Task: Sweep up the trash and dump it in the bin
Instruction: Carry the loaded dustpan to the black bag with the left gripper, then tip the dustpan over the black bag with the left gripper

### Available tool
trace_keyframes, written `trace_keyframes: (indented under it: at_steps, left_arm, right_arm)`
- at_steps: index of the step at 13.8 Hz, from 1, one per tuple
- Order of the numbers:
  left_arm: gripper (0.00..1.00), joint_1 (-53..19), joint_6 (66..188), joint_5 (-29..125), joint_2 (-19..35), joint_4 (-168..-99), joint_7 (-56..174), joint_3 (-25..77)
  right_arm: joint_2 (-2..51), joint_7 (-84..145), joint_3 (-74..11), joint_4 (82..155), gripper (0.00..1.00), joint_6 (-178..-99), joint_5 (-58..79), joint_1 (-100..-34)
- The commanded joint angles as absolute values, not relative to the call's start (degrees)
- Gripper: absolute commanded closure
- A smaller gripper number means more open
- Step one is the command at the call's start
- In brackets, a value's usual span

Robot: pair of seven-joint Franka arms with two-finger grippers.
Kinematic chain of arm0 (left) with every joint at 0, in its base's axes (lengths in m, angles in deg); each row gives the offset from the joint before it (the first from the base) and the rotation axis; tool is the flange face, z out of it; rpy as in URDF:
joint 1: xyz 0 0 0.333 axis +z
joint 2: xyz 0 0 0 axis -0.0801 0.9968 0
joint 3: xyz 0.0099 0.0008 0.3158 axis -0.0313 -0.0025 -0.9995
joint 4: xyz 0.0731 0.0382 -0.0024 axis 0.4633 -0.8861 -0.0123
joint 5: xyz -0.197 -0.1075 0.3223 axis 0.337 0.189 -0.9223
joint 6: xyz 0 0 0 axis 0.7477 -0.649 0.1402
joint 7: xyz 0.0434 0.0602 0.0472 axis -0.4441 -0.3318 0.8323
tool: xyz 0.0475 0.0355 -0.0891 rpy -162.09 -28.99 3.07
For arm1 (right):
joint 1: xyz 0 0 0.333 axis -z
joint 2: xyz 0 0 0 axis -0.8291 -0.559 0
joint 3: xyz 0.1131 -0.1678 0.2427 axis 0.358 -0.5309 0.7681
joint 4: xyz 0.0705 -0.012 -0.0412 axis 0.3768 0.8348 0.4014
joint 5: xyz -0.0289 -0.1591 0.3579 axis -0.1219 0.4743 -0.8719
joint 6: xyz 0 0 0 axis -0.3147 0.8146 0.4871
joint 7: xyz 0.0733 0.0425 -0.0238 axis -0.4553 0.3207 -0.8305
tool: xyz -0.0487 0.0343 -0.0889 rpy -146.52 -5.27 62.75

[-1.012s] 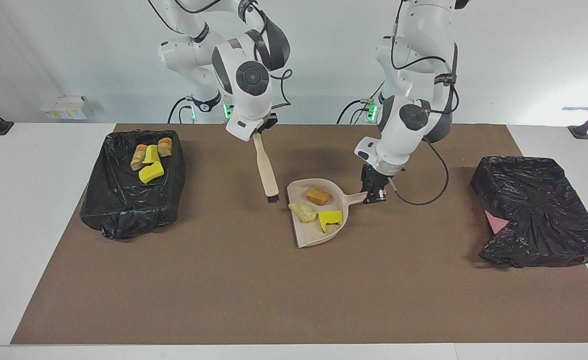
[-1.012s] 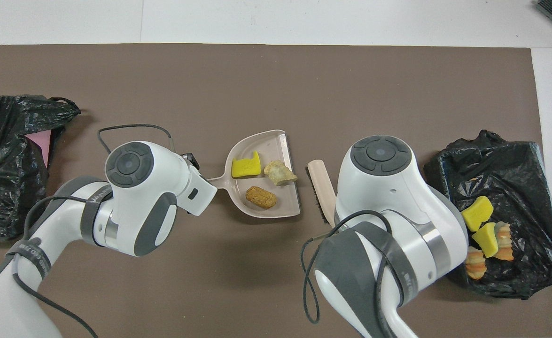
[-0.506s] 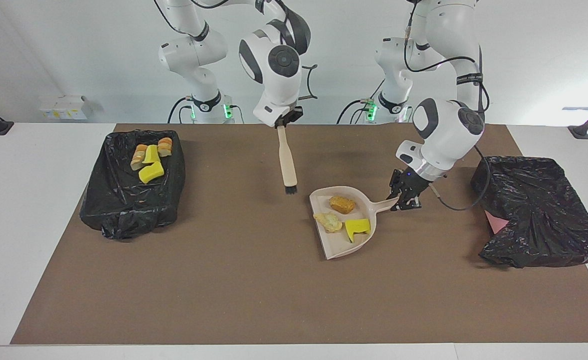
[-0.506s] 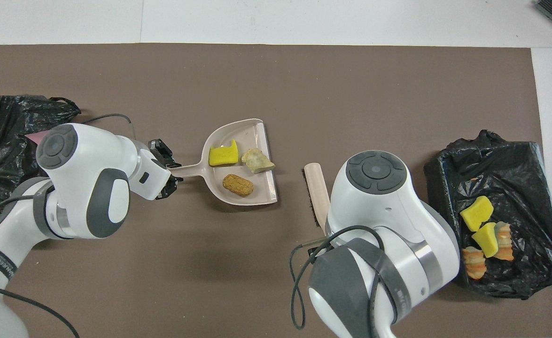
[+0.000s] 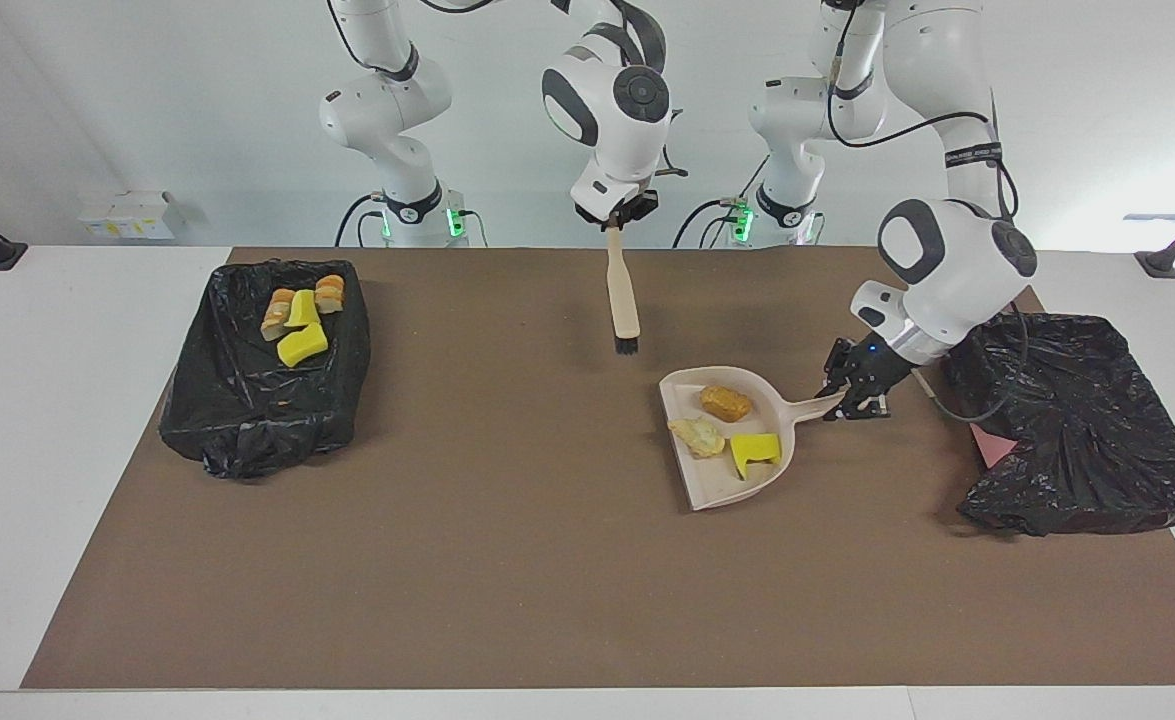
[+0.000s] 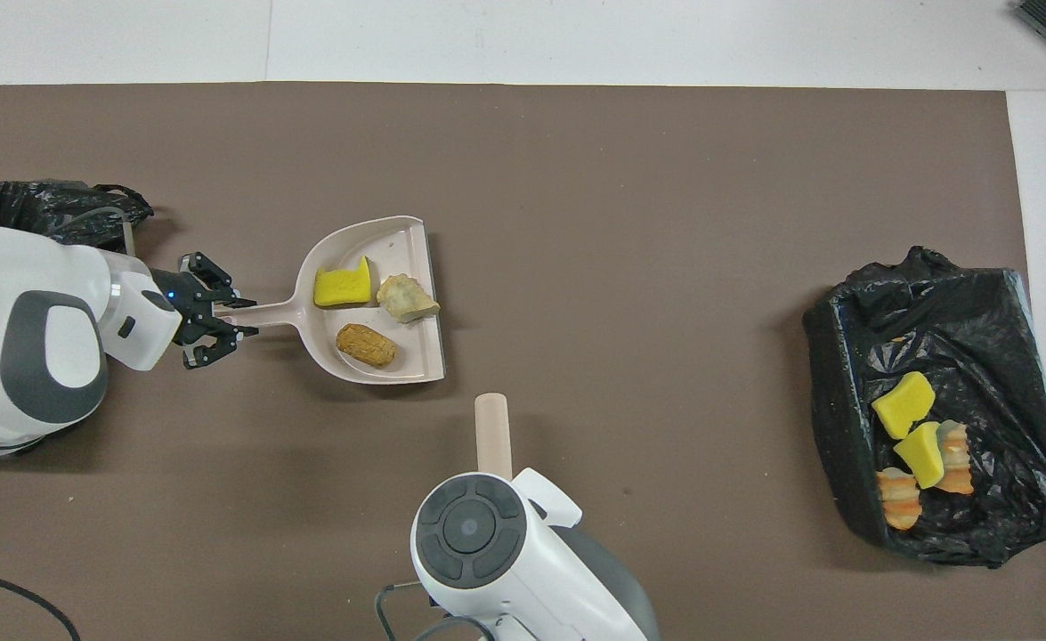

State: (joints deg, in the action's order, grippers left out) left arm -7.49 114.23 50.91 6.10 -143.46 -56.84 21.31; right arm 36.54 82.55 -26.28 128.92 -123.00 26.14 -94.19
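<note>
Two sets of jaws, both clenched: left jaws clamped on the handle end of the dustpan (image 5: 722,478), right jaws pinched on the top of the brush (image 5: 623,290).

Since a second ago, dustpan drawn away from the middle of the worktop (image 5: 547,580) toward the left arm's end, now close beside the black-bagged bin (image 5: 1097,440) with the pink scrap (image 5: 992,445) at its edge. Brush meanwhile lifted clear and hanging bristles-down over the brown mat (image 5: 507,330). Reads as sweeping done for this load and carrying begun; tipping into the bin not yet done. Cannot tell whether the pan rides on the mat or just above it.

Three bits of trash in the pan: a tan bread chunk (image 5: 725,403), a pale flaky pastry piece (image 5: 697,437), a yellow sponge piece (image 5: 755,450), all loose and likely to slide on a tilt. Four more bits (image 5: 297,315) already in the other bin (image 5: 247,400) at the right arm's end.

Pan: smooth beige plastic, flat-lipped, with a raised curved wall. Brush: pale handle, short dark bristles. Bin liners: thin, crinkled, glossy.
</note>
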Motion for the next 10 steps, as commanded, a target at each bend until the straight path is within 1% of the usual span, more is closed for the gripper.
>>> trace_keyframes:
  at_steps: [1,7,10]
  left_arm:
    - [1.0,-2.0,108.2,56.3,5.2,-141.4,-63.1,22.0]
    - [1.0,9.8,95.2,62.8,5.2,-135.1,-67.1,22.9]
    - [1.0,12.4,92.6,58.5,5.1,-131.4,-67.4,22.5]
  right_arm:
    - [33.1,86.5,-26.3,130.1,1.0,-128.9,24.8,-97.3]
    - [33.7,88.4,-26.4,135.8,1.0,-136.0,24.6,-101.5]
    - [34.1,89.0,-26.3,137.2,1.0,-136.3,24.5,-101.6]
